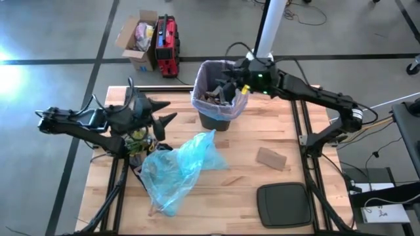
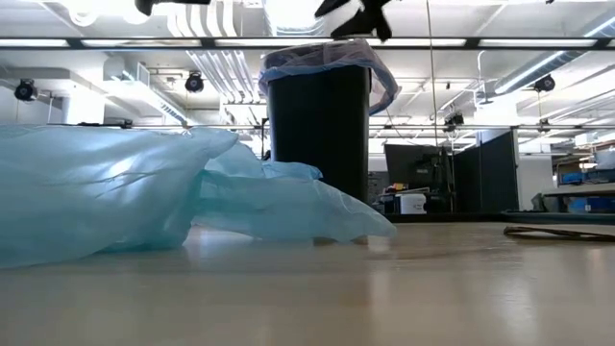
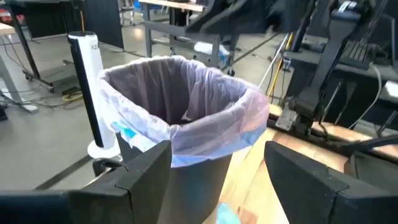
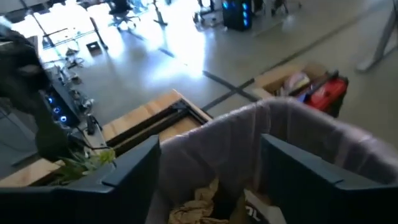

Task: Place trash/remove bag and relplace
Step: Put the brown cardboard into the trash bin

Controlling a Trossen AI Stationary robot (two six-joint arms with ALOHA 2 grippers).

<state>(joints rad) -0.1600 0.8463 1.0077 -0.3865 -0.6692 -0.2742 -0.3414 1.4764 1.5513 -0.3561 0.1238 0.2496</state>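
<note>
Both arms were dark, jointed, and trailed black cables. The right arm [image 1: 308,92], nearest the bin [image 1: 215,98], showed a small green light and a yellow mark by its wrist. Both arms' fingers [image 3: 143,171] were flat, angular, matte black.

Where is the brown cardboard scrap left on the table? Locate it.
In the high view the cardboard scrap lies flat on the table's right side, between the blue bag and the right frame rail, just above the black lid.

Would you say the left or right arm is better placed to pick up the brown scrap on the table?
Right, probably. The scrap lies on that arm's side; the right gripper hangs open over the bin, and the left gripper is across the blue bag.
</note>
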